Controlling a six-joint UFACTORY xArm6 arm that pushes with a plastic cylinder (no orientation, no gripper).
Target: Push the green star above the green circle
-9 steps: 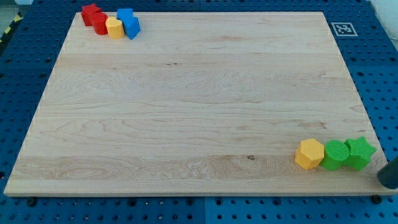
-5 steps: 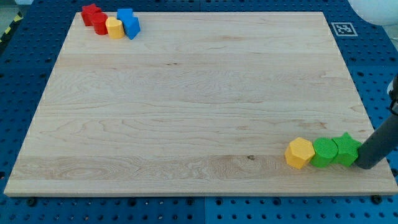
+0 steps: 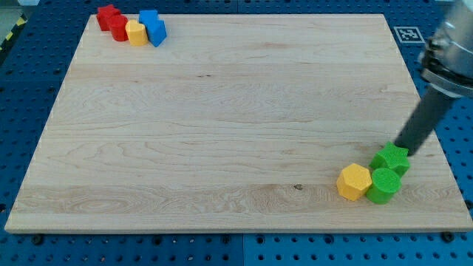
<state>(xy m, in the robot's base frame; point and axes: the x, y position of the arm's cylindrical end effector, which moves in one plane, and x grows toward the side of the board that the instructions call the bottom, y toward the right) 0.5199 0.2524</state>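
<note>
The green star (image 3: 391,158) lies near the board's bottom right, just above and to the right of the green circle (image 3: 383,185), touching it. A yellow hexagon (image 3: 353,182) sits against the circle's left side. My tip (image 3: 404,151) rests at the star's upper right edge, and the dark rod slants up to the view's right.
At the board's top left stands a cluster: a red star (image 3: 108,15), a red block (image 3: 119,28), a yellow block (image 3: 136,33) and two blue blocks (image 3: 154,27). A marker tag (image 3: 409,34) sits at the wooden board's (image 3: 222,118) top right corner. Blue pegboard surrounds the board.
The tip swept in from the bottom right, pushed the row leftward, then moved upward. The green star went from the circle's right to above-right of it. The circle and hexagon shifted left.
</note>
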